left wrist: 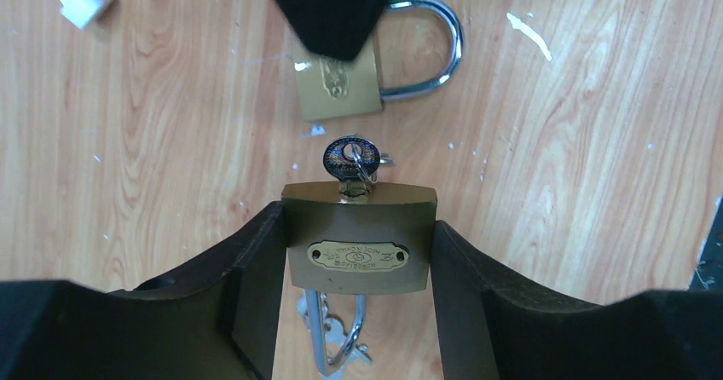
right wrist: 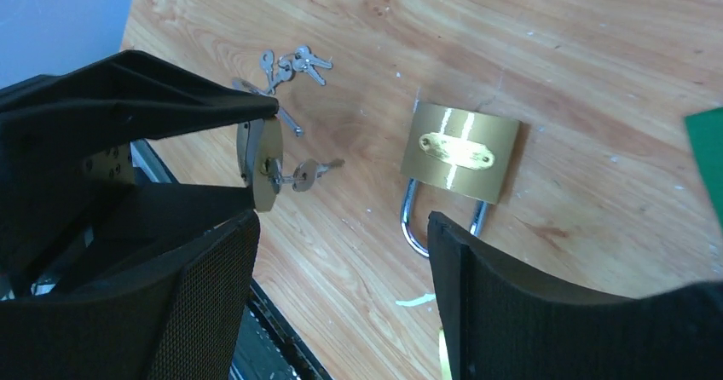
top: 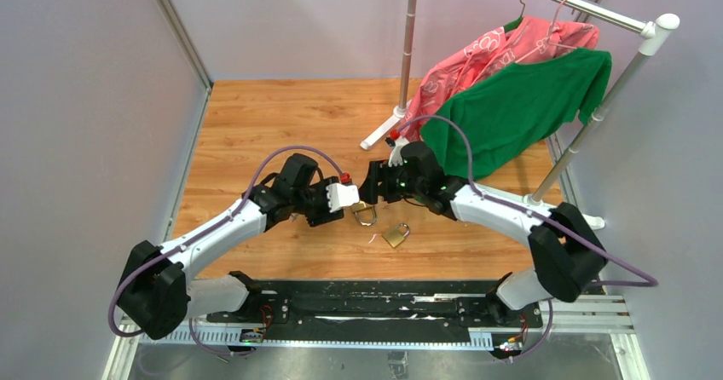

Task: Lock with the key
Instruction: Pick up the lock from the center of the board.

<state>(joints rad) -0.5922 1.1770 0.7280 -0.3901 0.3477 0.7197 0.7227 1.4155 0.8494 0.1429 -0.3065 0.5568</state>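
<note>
My left gripper [left wrist: 358,265] is shut on a brass padlock [left wrist: 358,244], one pad on each side of its body. The key [left wrist: 349,158] sticks out of the keyhole on the padlock's far end, and the steel shackle [left wrist: 337,337] points back toward my wrist. In the right wrist view the same padlock [right wrist: 260,163] and key [right wrist: 307,174] show edge-on at the left. My right gripper [right wrist: 341,227] is open with nothing between its fingers, just beyond the key. One right finger [left wrist: 332,5] hangs over a second padlock [left wrist: 341,86] lying on the table.
That loose padlock [right wrist: 460,150] lies flat on the wooden table [top: 256,124], with another padlock [top: 396,233] nearer the front edge. A bunch of spare keys [right wrist: 290,60] lies under my left gripper. A clothes rack [top: 597,124] with a green shirt [top: 520,107] stands back right.
</note>
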